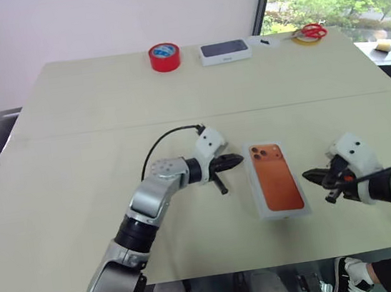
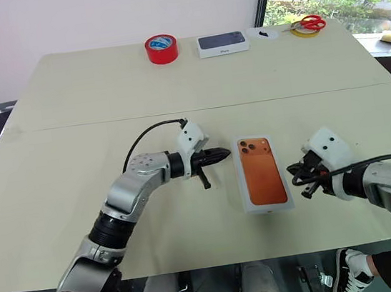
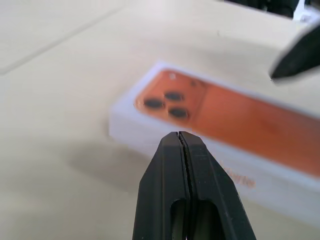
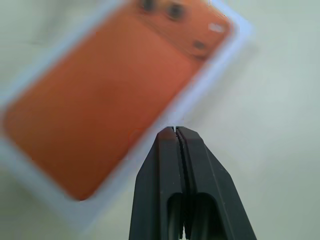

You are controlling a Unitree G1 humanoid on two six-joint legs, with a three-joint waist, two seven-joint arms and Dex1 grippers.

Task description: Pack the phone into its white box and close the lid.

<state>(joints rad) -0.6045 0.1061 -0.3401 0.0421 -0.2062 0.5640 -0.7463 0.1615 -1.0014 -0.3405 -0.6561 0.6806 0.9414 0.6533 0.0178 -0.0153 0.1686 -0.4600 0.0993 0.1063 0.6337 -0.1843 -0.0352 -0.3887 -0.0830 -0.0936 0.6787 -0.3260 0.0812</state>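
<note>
Looks like the box is shut: a white box with an orange phone picture on top lies flat on the table (image 1: pixel 71 133). That orange face is probably the lid (image 1: pixel 278 179) already on, so what's left is a check: press the edges evenly and keep both arms clear so nothing nudges it. Left gripper (image 1: pixel 235 160) has its fingers pinched together, empty, hovering just left of the lid's far end, apart from it. The lid sits between the two grippers, near the table's near edge. Right gripper (image 1: pixel 313 175) also pinched shut, empty, just right of the lid, not touching.
</note>
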